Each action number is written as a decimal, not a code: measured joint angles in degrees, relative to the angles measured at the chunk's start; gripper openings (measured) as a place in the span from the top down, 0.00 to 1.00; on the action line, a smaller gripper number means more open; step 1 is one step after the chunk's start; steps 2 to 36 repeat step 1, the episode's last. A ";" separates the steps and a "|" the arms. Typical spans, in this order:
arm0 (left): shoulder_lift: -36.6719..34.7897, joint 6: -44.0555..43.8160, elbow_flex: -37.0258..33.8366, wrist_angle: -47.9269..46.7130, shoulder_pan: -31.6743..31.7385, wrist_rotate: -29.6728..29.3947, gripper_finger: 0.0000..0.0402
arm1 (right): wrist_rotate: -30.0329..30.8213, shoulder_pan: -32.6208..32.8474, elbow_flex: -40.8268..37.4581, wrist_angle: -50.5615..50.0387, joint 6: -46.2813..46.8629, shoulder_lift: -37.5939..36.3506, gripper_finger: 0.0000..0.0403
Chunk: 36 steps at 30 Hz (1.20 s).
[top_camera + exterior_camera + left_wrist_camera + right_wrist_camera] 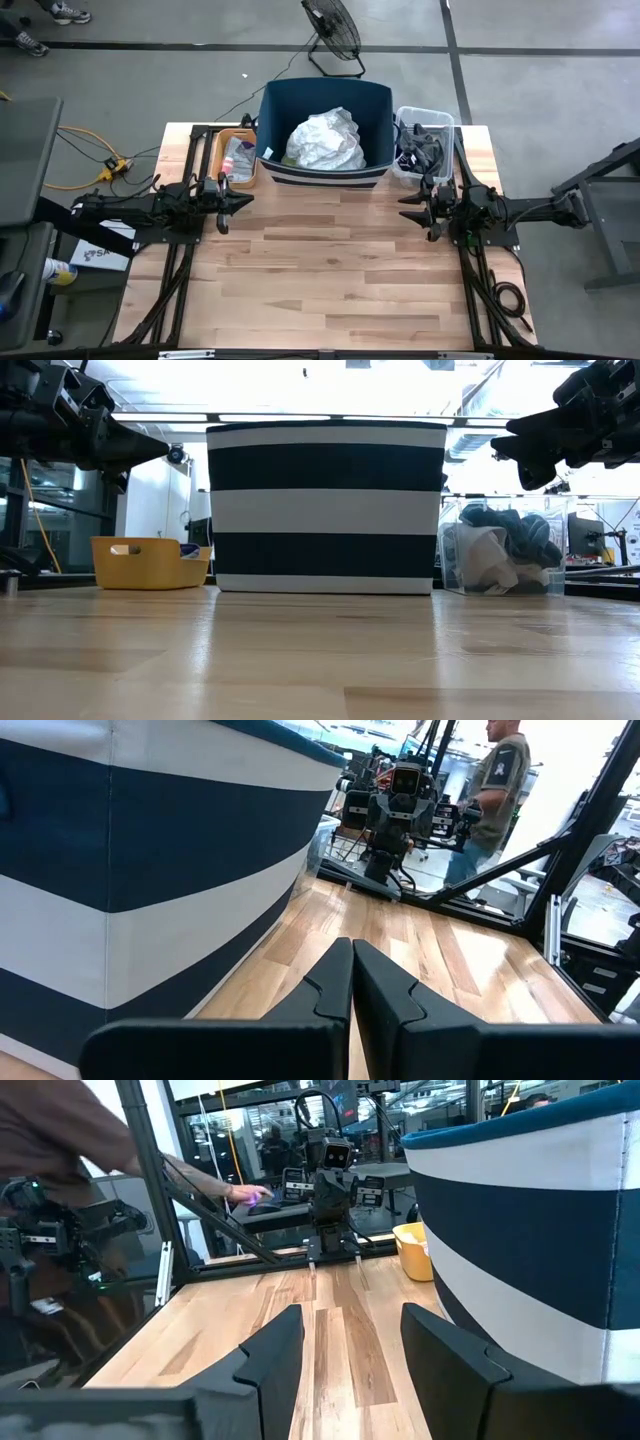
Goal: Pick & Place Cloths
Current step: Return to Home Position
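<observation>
A crumpled white cloth [326,140] lies inside the big navy bin [275,115] at the table's far middle. Dark grey and white cloths [505,550] fill a clear plastic box [445,120] to the right of the bin. My left gripper [243,199] hovers shut above the table's left side, pointing level toward the middle; in its wrist view its fingers [352,948] meet with nothing between them. My right gripper [405,207] hovers at the right side, facing it, open and empty [350,1318].
A small orange tray [222,160] with small items stands left of the bin. The striped bin wall [325,505] blocks the far middle. Bare wooden tabletop [330,270] lies between and in front of the arms. A person [500,775] stands beyond the table's right side; a hand [245,1193] shows past the left.
</observation>
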 joint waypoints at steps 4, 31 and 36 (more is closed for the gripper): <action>0.00 0.00 0.00 0.00 0.00 0.00 0.97 | 0.00 0.00 0.00 -0.01 0.00 -0.01 0.60; 0.00 0.00 0.00 0.00 0.00 0.00 0.97 | 0.00 0.00 0.00 -0.01 0.00 -0.01 0.60; 0.00 0.00 0.00 0.00 0.00 0.00 0.97 | 0.00 0.00 0.00 -0.01 0.00 -0.01 0.60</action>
